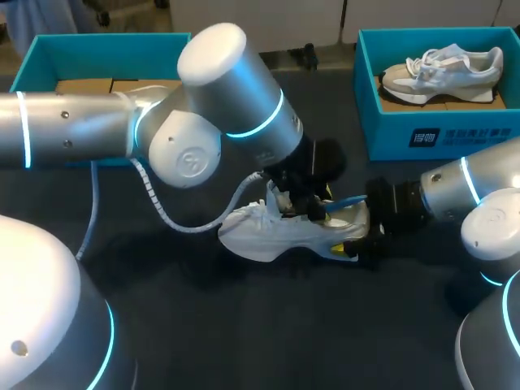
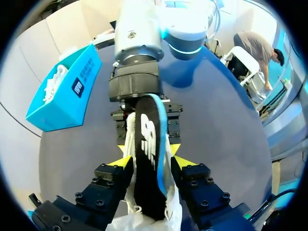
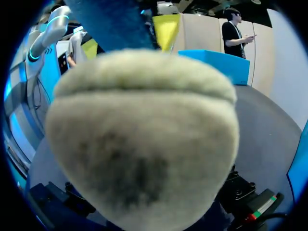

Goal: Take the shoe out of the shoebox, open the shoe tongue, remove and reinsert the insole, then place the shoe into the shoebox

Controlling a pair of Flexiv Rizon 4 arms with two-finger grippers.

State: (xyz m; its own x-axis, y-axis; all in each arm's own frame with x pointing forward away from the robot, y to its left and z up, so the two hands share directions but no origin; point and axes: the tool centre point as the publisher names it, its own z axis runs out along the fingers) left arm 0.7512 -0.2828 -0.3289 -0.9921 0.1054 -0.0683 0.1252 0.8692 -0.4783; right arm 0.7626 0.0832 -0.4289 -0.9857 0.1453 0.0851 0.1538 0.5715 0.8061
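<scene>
Now we have the white shoe (image 1: 272, 234) lying near the middle of the dark worktop (image 1: 284, 325), out of both boxes, with its toe to the left and its heel to the right. Our left arm comes in from the left, and our left pincer (image 1: 302, 199) stands over the shoe's opening. In its wrist view the two yellow-tipped fingers (image 2: 179, 161) stand on either side of the insole (image 2: 147, 144), not yet closed on it, parted a little wider than the insole. The insole is black on its face with a blue edge; it rises out of the shoe and juts towards the heel. Our right pincer (image 1: 363, 236) reaches in from the right and is closed on the heel, one finger on its near side and one on its far side. In that pincer's own wrist view the grey heel fills nearly everything ahead of it. The yellow tips of the two pincers stand apart, the left pincer's higher than the right's. At the far left stands the teal left shoebox (image 1: 49, 50) with its brown floor showing. At the far right the right shoebox (image 1: 439, 134) holds a second shoe (image 1: 443, 71), well apart from the one on the worktop.
</scene>
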